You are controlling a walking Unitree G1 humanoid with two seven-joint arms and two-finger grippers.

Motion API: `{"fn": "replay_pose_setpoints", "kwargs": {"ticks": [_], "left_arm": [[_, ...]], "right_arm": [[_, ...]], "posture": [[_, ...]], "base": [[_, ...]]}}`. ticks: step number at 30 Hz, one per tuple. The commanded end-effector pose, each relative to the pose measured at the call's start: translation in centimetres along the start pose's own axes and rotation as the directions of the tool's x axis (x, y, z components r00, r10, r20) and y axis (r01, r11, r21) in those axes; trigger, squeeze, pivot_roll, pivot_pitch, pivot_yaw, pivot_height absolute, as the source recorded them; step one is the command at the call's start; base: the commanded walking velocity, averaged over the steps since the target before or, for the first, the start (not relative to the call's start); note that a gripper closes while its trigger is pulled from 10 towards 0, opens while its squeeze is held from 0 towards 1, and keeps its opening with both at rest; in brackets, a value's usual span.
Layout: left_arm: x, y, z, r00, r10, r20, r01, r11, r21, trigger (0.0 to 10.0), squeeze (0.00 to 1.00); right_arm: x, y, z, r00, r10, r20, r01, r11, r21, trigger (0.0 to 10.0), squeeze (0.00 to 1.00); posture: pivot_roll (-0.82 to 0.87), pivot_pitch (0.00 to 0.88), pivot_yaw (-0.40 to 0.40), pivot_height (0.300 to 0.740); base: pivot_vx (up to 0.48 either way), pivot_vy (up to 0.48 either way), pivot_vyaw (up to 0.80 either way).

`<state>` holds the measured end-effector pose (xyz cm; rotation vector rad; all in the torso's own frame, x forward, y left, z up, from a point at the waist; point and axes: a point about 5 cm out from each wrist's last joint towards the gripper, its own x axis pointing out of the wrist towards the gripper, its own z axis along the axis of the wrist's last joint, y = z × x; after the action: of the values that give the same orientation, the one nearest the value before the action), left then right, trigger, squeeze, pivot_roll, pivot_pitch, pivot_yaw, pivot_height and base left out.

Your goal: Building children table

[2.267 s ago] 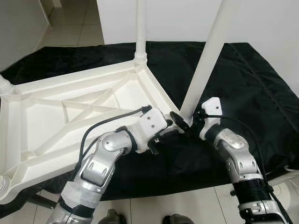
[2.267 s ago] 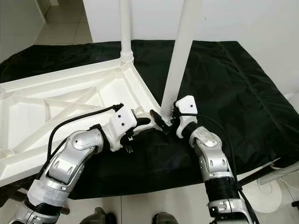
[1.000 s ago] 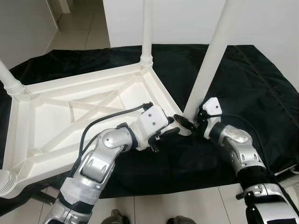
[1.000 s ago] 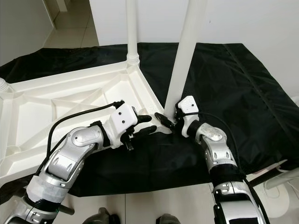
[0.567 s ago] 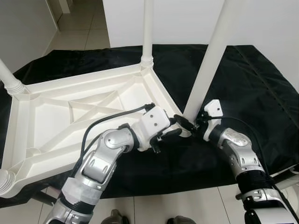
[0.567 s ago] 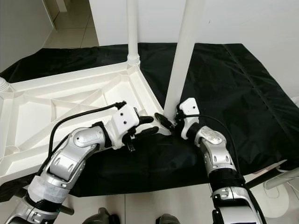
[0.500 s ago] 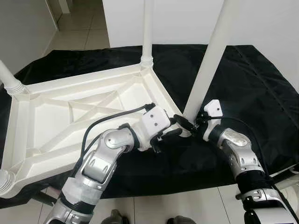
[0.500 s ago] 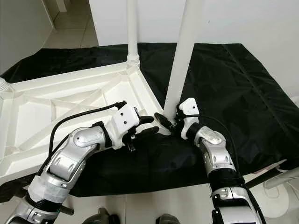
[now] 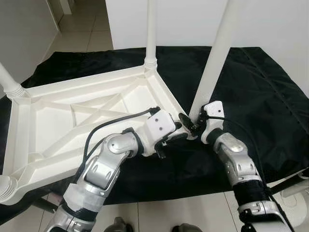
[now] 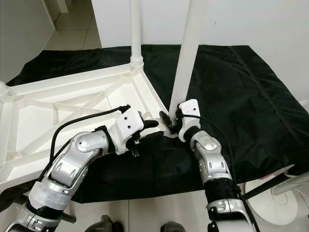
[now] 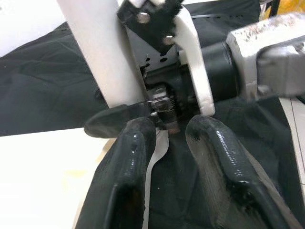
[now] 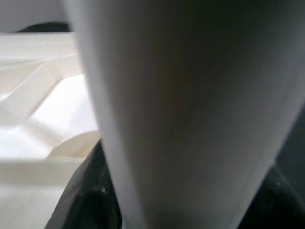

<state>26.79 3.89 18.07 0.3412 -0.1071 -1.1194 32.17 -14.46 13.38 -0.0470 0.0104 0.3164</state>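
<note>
An upside-down white plastic table top point(image 9: 72, 113) lies on a black cloth point(image 9: 251, 87). A long white table leg point(image 9: 216, 58) stands at its near right corner, leaning slightly. My right gripper point(image 9: 191, 123) is shut on the foot of this leg; in the right wrist view the leg point(image 12: 190, 119) runs between the black fingers point(image 12: 88, 193). My left gripper point(image 9: 177, 132) is open just beside that corner, its fingers point(image 11: 128, 162) spread over the table's edge and the cloth, holding nothing. The right gripper's finger point(image 11: 114, 121) lies right in front of them.
Another leg point(image 9: 150, 34) stands upright in the far corner socket. Leg stubs show at the left corner point(image 9: 9, 84) and the near left corner point(image 9: 5, 186). White walls rise behind the cloth. Tiled floor point(image 9: 159, 217) lies in front.
My right forearm has swung to the left and its wrist has come closer to the leg's foot. The left gripper has stayed beside the corner.
</note>
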Motion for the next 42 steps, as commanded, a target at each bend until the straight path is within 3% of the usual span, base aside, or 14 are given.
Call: {"fn": "replay_pose_setpoints", "kwargs": {"ticks": [1,3,4,6,11,12,15,20,21,22,34,39,42], "left_arm": [[0.0,0.2,-0.2,0.999,0.042,-0.005,-0.042,0.999,-0.008,10.0,0.0],[0.0,0.0,-0.2,0.999,0.039,-0.005,-0.04,0.999,-0.013,10.0,0.0],[0.0,0.0,-0.2,0.999,0.039,-0.005,-0.04,0.999,-0.013,10.0,0.0],[0.0,-0.1,-0.2,0.999,0.034,-0.009,-0.034,0.999,-0.019,10.0,0.0],[0.0,-0.1,-0.2,1.0,0.028,-0.01,-0.028,0.999,-0.017,10.0,0.0],[0.0,0.0,-0.1,1.0,0.027,-0.01,-0.027,1.0,-0.014,10.0,0.0],[0.0,0.2,0.0,1.0,0.03,-0.008,-0.03,0.999,-0.011,10.0,0.0],[-0.1,0.5,0.1,0.999,0.04,-0.008,-0.04,0.999,-0.007,10.0,0.0],[-0.1,0.5,0.1,0.999,0.039,-0.008,-0.039,0.999,-0.006,10.0,0.0],[-0.1,0.4,0.1,0.999,0.037,-0.007,-0.037,0.999,-0.004,10.0,0.0],[0.1,0.2,0.3,0.999,0.032,0.003,-0.032,0.999,-0.005,10.0,0.0],[0.0,-0.2,0.3,1.0,0.009,0.007,-0.009,1.0,-0.015,10.0,0.0],[0.0,-0.2,0.5,1.0,-0.001,0.01,0.001,1.0,-0.014,10.0,0.0]], "right_arm": [[-0.5,-0.1,-1.6,0.993,-0.07,-0.093,0.072,0.997,0.017,10.0,0.0],[-0.2,1.6,-1.3,0.969,-0.237,-0.069,0.242,0.966,0.089,10.0,0.0],[-0.2,1.6,-1.3,0.969,-0.237,-0.069,0.242,0.966,0.089,10.0,0.0],[0.0,3.6,-0.7,0.945,-0.323,-0.048,0.327,0.935,0.137,10.0,0.0],[-0.1,4.1,-0.3,0.951,-0.307,-0.039,0.309,0.94,0.144,10.0,0.0],[-0.2,4.1,-0.1,0.956,-0.291,-0.026,0.291,0.944,0.152,10.0,1.0],[-0.3,4.1,0.2,0.963,-0.27,-0.008,0.267,0.947,0.18,10.0,1.0],[-0.3,4.1,0.8,0.965,-0.263,0.022,0.256,0.954,0.153,10.0,1.0],[-0.4,4.3,0.9,0.971,-0.237,0.032,0.23,0.96,0.159,10.0,0.43],[-0.5,4.3,1.1,0.976,-0.214,0.046,0.205,0.966,0.16,10.0,0.0],[-1.3,4.0,1.3,0.991,-0.108,0.08,0.098,0.988,0.116,10.0,0.0],[-2.0,1.9,1.7,0.983,0.148,0.107,-0.142,0.988,-0.058,10.0,0.0],[-2.0,0.8,2.0,0.969,0.229,0.095,-0.219,0.971,-0.1,10.0,0.0]], "posture": [[-0.13,0.049,0.036,0.74],[-0.13,0.054,0.034,0.74],[-0.13,0.054,0.034,0.74],[-0.13,0.054,0.034,0.74],[-0.13,0.053,0.042,0.74],[-0.13,0.054,0.039,0.74],[-0.13,0.056,0.036,0.74],[-0.14,0.057,0.036,0.74],[-0.14,0.057,0.036,0.74],[-0.15,0.055,0.037,0.74],[-0.16,0.053,0.032,0.74],[-0.15,0.046,0.048,0.74],[-0.15,0.046,0.048,0.74]], "base": [[0.0,0.0,0.0],[0.0,0.0,0.0],[0.0,0.0,0.0],[0.0,0.0,0.0],[0.0,0.0,0.0],[0.0,0.0,0.0],[0.0,0.0,0.0],[0.0,0.0,0.0],[0.0,0.0,0.0],[0.0,0.0,0.0],[0.0,0.0,0.0],[0.0,0.0,0.0],[0.0,0.0,0.0]]}}
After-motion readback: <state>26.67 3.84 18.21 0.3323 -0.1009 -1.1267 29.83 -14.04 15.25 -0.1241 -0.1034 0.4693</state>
